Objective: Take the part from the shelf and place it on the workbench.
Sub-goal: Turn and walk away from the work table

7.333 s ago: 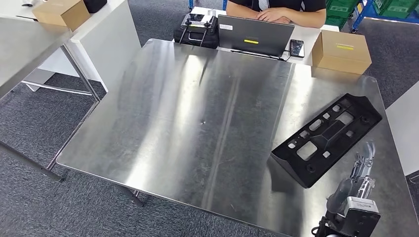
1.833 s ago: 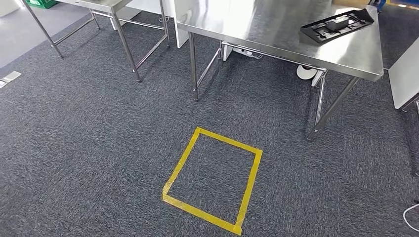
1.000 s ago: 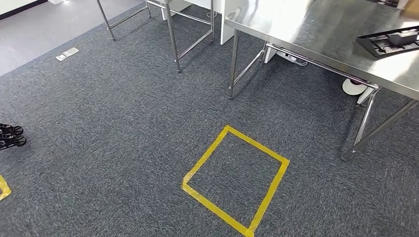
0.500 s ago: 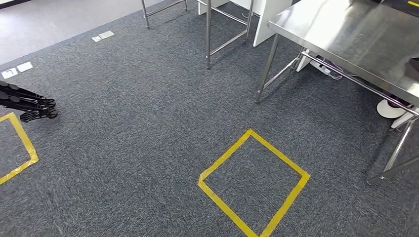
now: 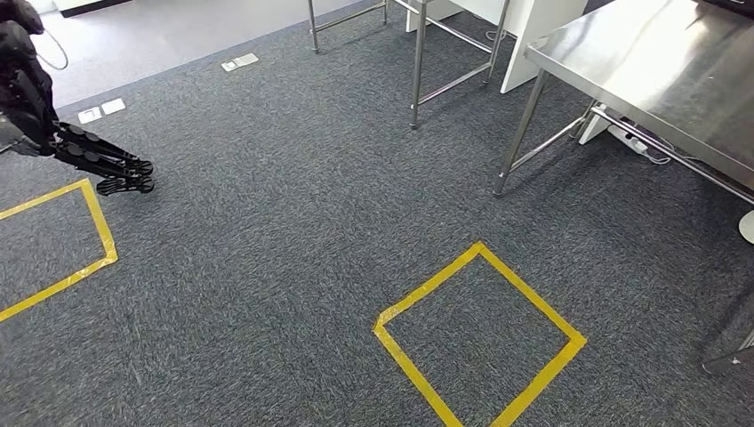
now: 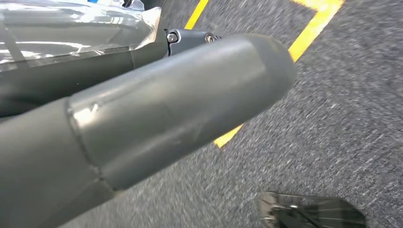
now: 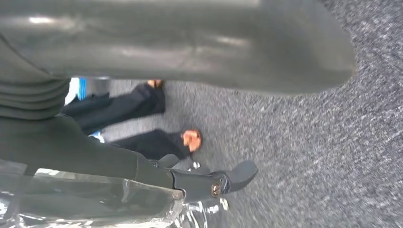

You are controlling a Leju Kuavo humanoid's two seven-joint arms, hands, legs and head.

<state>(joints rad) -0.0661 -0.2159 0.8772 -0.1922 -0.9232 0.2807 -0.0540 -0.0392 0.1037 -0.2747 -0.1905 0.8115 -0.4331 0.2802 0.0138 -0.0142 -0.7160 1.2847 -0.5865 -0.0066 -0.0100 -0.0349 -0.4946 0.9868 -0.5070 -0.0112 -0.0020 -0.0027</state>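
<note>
No writing reads anywhere. Two yellow tape squares mark the carpet; one [image 5: 478, 336] lies near the steel surface [image 5: 662, 71]. Left hand [image 6: 157, 109] and right hand [image 7: 190, 42]: grip cannot be told.

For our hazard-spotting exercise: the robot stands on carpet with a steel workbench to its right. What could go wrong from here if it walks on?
1. Black legs of another robot stand on the carpet at the left, beside a yellow tape square; a foot might catch on them.
2. The workbench corner and its steel leg are close on the right; a swinging arm could strike them.
3. The right wrist view shows a person nearby, who could be bumped.
</note>
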